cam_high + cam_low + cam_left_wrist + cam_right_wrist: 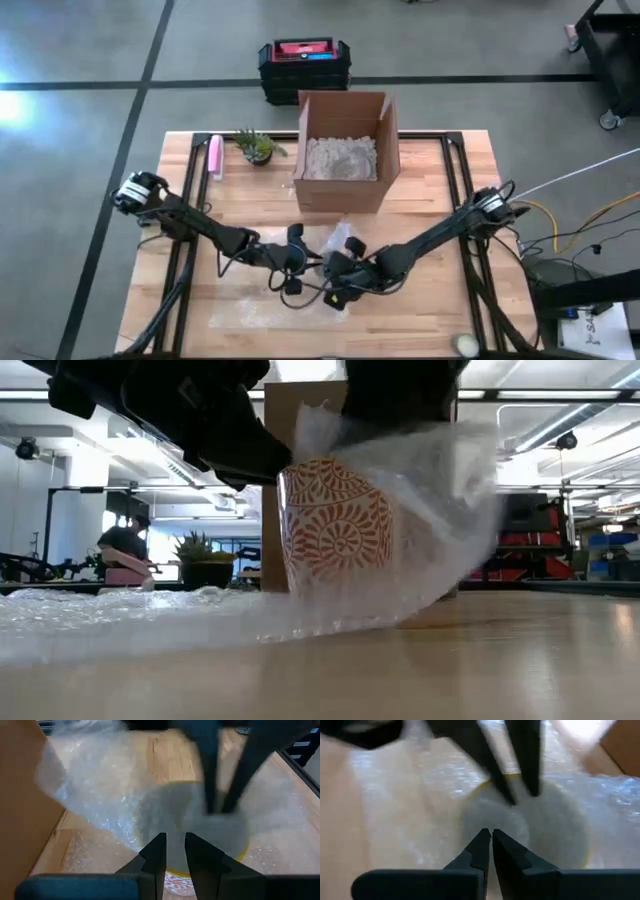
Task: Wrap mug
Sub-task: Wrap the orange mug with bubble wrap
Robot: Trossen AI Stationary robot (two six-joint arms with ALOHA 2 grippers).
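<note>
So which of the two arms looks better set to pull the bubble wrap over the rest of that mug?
Probably the right. The right gripper is pinched shut on the bubble wrap above the mug, while the left gripper hovers slightly open at its rim.

Two black jointed arms, left arm [190, 222] and right arm [440, 232], with pale bands at the base ends, trailing cables, and tapered dark fingers [154, 855].
</note>
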